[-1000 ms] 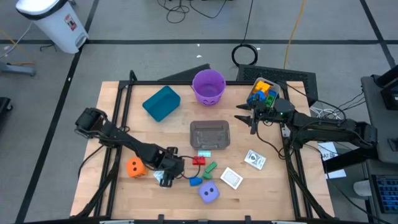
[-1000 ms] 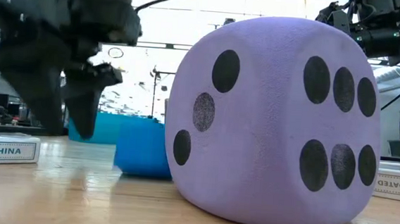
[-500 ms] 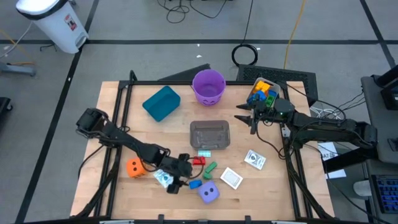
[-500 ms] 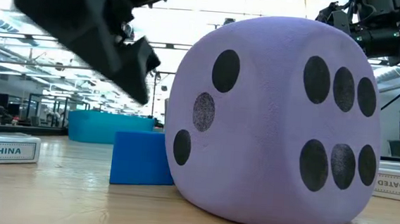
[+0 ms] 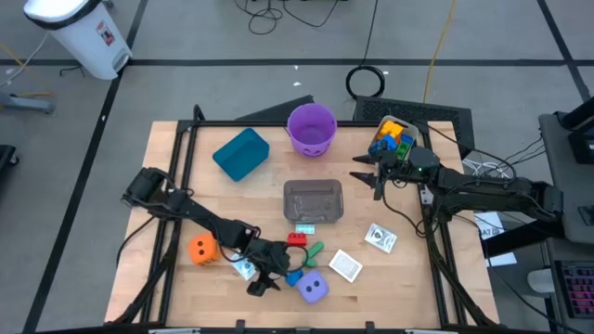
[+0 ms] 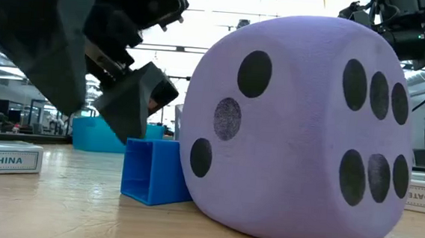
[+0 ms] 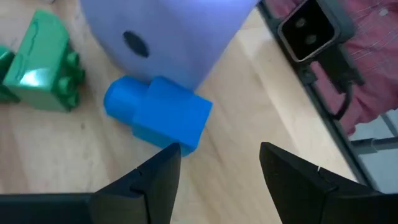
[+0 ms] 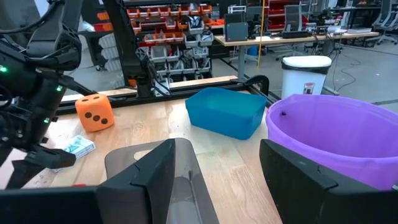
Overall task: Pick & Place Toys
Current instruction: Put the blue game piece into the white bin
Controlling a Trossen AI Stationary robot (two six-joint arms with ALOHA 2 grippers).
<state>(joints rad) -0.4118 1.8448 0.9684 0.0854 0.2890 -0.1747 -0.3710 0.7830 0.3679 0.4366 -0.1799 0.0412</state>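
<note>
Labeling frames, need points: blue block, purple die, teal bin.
blue block [image 7: 163, 117], left wrist view, top face of its square body.
purple die [image 6: 301, 133], low view, centre of the facing side.
teal bin [image 5: 241, 153], high view, inside floor of the bin.

Even overhead light, soft shadows, some blur up close

From above I see the wooden table [image 5: 232, 199] lit evenly, with only faint shadows under my arms. At table height the bright ceiling behind turns my left gripper [image 6: 104, 66] into a dark, blurred silhouette, while the purple die [image 6: 301, 133] sits sharp and softly shaded underneath. Through my left wrist the die is washed pale by glare, and the blue block [image 7: 158, 115] looks slightly soft.
</note>
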